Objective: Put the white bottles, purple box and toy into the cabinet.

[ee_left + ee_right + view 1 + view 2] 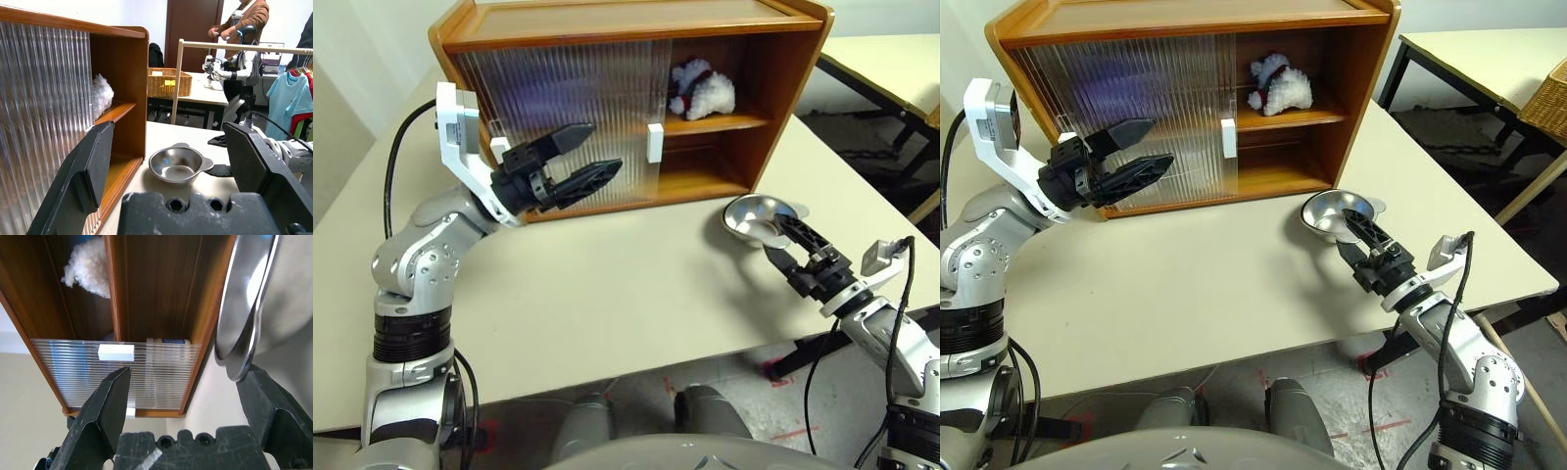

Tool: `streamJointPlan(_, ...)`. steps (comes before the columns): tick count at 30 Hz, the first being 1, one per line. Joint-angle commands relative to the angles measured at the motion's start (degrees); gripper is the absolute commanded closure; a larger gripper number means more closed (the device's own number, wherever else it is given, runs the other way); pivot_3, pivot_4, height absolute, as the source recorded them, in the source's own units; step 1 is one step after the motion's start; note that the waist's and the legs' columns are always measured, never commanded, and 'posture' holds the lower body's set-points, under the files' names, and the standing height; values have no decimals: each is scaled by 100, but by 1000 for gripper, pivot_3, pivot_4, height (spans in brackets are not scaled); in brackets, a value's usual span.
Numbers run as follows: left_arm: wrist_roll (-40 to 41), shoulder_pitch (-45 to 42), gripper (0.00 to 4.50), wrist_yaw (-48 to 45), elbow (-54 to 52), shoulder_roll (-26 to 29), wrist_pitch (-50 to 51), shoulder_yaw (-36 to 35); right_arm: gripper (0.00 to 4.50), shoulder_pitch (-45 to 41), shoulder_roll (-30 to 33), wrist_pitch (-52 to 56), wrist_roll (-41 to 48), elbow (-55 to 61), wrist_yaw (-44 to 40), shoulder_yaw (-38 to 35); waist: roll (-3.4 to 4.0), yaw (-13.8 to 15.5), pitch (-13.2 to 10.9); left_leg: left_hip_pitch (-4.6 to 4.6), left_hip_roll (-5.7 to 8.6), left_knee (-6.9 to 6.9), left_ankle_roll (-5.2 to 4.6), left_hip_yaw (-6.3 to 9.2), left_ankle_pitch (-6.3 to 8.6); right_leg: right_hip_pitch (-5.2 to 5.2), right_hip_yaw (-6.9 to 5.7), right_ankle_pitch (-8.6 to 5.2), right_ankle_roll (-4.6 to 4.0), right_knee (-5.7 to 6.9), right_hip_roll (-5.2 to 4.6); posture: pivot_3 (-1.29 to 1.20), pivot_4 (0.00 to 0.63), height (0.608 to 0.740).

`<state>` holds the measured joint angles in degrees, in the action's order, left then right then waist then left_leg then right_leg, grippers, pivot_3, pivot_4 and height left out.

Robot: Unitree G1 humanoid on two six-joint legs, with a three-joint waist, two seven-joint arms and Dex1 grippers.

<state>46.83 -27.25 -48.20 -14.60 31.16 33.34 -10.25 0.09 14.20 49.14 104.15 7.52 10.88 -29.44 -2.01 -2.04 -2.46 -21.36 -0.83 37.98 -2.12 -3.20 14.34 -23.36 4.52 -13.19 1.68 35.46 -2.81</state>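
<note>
The left gripper [576,157] hangs above the bench [607,294] in front of the cabinet [636,24], its two black fingers spread with nothing between them, tips pointing right, along the ribbed sliding doors [563,117]. Those doors cover the left and middle of the cabinet front. Through the ribbing only a vague purplish tint shows on the upper level, too smeared to name. A white handle [655,143] marks the edge of the door; a second handle sits partly behind the left gripper's body.

To the right of the doors the cabinet stands open. On the upper shelf lies the toy [703,90], a fluffy white plush with a red band, its left side cut off by the door edge. In the right wrist view, a pale shape with bluish print [168,340] shows through the ribbed panel beside the cabinet's wooden divider; it may be one of the white bottles, but the ribbing blurs it too much to say.

On the bench just right of the cabinet sits a steel bowl [749,213]. The right gripper [786,242] is at the bowl's near side, fingers spread wide; one finger overlaps the bowl's rim, and whether it touches cannot be told.
</note>
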Motion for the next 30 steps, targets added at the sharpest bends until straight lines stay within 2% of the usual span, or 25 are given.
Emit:
streamJointPlan(1,7,31,0,16,-40,-1,4,1,30,21,-20,-315,132,182,253,103,0,0,0,0,0,0,0,0,0,0,0,0,0,-1,0,69,0,740)
streamJointPlan(6,13,13,0,17,-50,-6,7,9,30,127,-132,-476,-28,265,217,273,1,-1,-1,1,0,-1,-1,0,0,0,1,-2,-4,0,0,68,2,740)
streamJointPlan(9,23,-6,0,21,-55,-7,15,11,619,254,-207,-551,-139,351,158,327,1,-1,-1,1,0,-1,-1,-1,0,0,2,-3,-5,-1,-1,68,4,740)
streamJointPlan(14,33,-40,0,23,-50,-1,22,8,2436,450,-273,-657,-203,551,71,410,5,-4,-3,0,0,-2,-1,-1,1,-1,2,-4,-7,-1,-1,70,5,740)
streamJointPlan(19,40,-58,0,20,-51,14,25,2,4433,612,-307,-758,-243,712,-36,461,5,0,-3,0,0,-2,-1,0,1,-1,1,-5,-8,-1,-2,72,2,740)
streamJointPlan(30,-11,-103,0,-48,48,27,-16,16,4476,737,-367,-902,-264,1028,-101,721,6,-1,-4,1,-2,-4,0,0,1,-2,1,-7,-12,-2,-2,62,0,740)
